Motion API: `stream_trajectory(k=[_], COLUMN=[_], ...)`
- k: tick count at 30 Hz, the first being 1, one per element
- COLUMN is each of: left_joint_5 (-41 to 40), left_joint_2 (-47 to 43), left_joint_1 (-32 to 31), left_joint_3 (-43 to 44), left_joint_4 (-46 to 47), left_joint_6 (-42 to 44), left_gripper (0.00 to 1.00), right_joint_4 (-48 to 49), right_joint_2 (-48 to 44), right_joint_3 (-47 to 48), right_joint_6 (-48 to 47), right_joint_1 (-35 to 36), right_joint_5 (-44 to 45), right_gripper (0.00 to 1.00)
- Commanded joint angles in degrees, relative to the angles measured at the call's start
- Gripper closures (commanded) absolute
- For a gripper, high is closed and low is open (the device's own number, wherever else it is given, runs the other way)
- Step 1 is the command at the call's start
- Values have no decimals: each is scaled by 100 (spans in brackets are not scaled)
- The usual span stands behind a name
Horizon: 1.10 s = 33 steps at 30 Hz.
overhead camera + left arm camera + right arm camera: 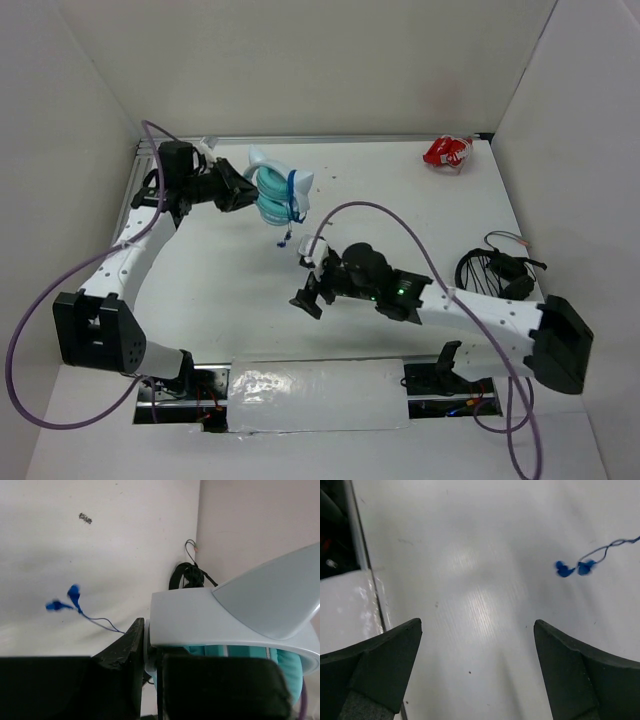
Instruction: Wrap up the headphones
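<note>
**Inspector:** Right, where do the headphones sit?

**Operator:** The headphones (272, 190) are raised off the tabletop (400, 200), toward its far-left corner. My left gripper (243, 188) carries them. On the left wrist view its fingers are closed on the white headband (190, 615), with the teal cups below.

**Inspector:** The cable?

**Operator:** The thin blue cable (291, 205) hangs loose from the cups, with two blue earbuds (284, 240) dangling at its end. The earbuds do not touch the tabletop.

**Inspector:** Handling?

**Operator:** I judge them light. The band looks like smooth, stiff plastic, which may swivel in a pinch. The cable is limp and will swing, and I take the earbud joint for the weak point. I would grip the cable just behind the earbuds and pull gently.

**Inspector:** The other arm?

**Operator:** My right gripper (312, 290) is spread wide, holding and touching nothing, over bare tabletop. The earbuds hang near it, ahead and off to one side.

**Inspector:** Anything nearby?

**Operator:** A red-and-white object (447, 152) sits at the far-right corner and a black coil (495, 270) by the right edge. Both are well apart from the headphones.
</note>
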Motion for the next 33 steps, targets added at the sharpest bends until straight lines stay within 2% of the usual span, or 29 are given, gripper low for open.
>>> stream_trajectory(k=[1, 3, 4, 6, 8, 9, 10, 12, 16, 18, 21, 28, 33], left_joint_5=[399, 425, 434, 417, 469, 487, 487, 434, 443, 504, 417, 408, 882], left_joint_2=[-248, -283, -310, -424, -512, -582, -617, -644, -688, -758, -837, -1074, -1075], left_joint_1=[55, 81, 82, 82, 90, 82, 90, 82, 82, 73, 82, 73, 64], left_joint_3=[501, 668, 712, 818, 897, 993, 1090, 1414, 1706, 1732, 1741, 1460, 1398], left_joint_4=[316, 238, 194, 167, 210, 193, 106, -70, -238, -229, -316, -177, 61], left_joint_6=[-56, -13, -4, 23, 67, 136, 181, 277, 374, 427, 515, 550, 533], left_gripper=[100, 100, 100, 100, 100, 100, 100, 100, 100, 100, 100, 100, 100], right_joint_4=[1293, 1479, 1828, 2234, 2412, 2246, 1792, 1638, 3162, 3465, 3422, 3607, 3668], right_joint_2=[-1156, -1667, -1809, -2212, -2355, -2364, -2286, -2041, -1732, -1531, -1407, -1740, -1416], right_joint_3=[-322, -620, -726, -1060, -1184, -1106, -966, -797, -1543, -1711, -1597, -1886, -1703], right_joint_6=[60, 426, 586, 1146, 1560, 2050, 2029, 1724, 949, 484, 289, 254, 166], right_joint_1=[135, 161, 170, 135, -118, -250, -400, -586, -349, -305, -252, -181, -128], right_joint_5=[223, 458, 1190, 2116, 2585, 2517, 2299, 1709, 1006, 305, -294, -804, -315], right_gripper=[0, 0, 0, 0, 0, 0, 4, 6, 0, 0, 0, 0, 0])
